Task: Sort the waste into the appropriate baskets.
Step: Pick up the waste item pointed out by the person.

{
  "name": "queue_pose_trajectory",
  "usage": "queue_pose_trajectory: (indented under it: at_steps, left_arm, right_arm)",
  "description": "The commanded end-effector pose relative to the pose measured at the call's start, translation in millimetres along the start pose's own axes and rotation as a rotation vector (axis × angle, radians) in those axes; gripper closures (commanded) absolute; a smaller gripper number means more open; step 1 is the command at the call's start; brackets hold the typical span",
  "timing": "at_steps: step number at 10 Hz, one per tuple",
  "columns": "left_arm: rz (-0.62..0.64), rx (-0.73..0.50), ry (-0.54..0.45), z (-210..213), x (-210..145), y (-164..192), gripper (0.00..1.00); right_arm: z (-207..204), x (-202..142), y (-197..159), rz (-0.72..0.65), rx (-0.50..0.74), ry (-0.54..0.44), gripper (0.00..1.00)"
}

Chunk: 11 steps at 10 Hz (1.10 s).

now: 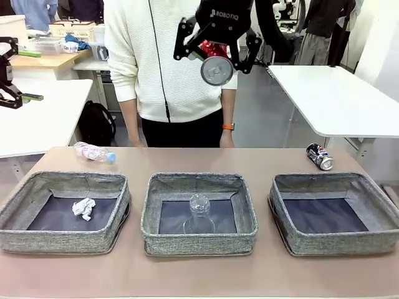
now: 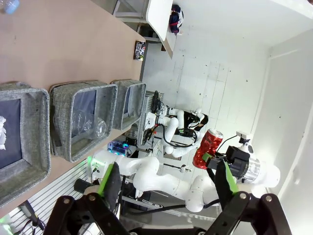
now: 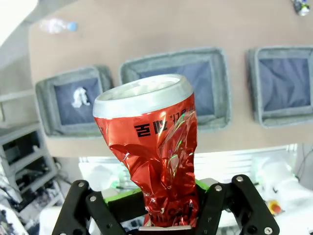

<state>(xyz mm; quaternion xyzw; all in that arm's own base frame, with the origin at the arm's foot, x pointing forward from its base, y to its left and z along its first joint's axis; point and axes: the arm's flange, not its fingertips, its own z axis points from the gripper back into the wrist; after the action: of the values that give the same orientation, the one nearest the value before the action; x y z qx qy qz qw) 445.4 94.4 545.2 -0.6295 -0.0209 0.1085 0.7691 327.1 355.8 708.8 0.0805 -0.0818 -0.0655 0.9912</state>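
High above the table's far side, my right gripper [image 1: 216, 57] is shut on a crushed red can [image 1: 216, 68], which in the right wrist view stands upright between the green pads [image 3: 157, 147]. My left gripper [image 2: 166, 188] is open and holds nothing. Three grey woven baskets stand in a row: left [image 1: 62, 240], middle [image 1: 198, 242] and right [image 1: 340, 242]. A white paper ball [image 1: 83, 208] lies in the left one and a clear plastic cup [image 1: 199, 213] lies in the middle one. The bottle [image 1: 93, 152] and the dark blue can [image 1: 320, 156] lie on the table behind the baskets.
A person in a white sweater [image 1: 165, 62] stands at the far edge, right behind the raised can. White tables [image 1: 336, 93] stand farther back on both sides. The right basket holds nothing; a bare strip of table runs in front of the baskets.
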Motion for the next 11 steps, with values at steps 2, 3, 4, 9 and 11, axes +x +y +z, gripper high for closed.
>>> queue_pose_trajectory:
  at_steps: [2, 3, 4, 9, 11]
  left_arm:
    - [-0.006, -0.015, 0.004, 0.9, -1.5, -2.3, 0.00]
    - [-0.006, -0.015, 0.004, 0.9, -1.5, -2.3, 0.00]
    - [-0.006, -0.015, 0.004, 0.9, -1.5, -2.3, 0.00]
    - [-0.006, -0.015, 0.004, 0.9, -1.5, -2.3, 0.00]
    - [-0.006, -0.015, 0.004, 0.9, -1.5, -2.3, 0.00]
  right_arm:
    - [13.2, -9.4, 12.0, -0.003, 0.004, 0.002, 0.90]
    - [17.3, -8.6, 12.4, -0.007, 0.000, -0.020, 0.90]
    - [20.6, -5.8, 10.9, -0.020, 0.002, -0.031, 0.90]
    - [16.5, -5.9, 7.1, 0.014, 0.023, -0.017, 0.90]
    - [16.5, -5.9, 7.1, 0.014, 0.023, -0.017, 0.90]
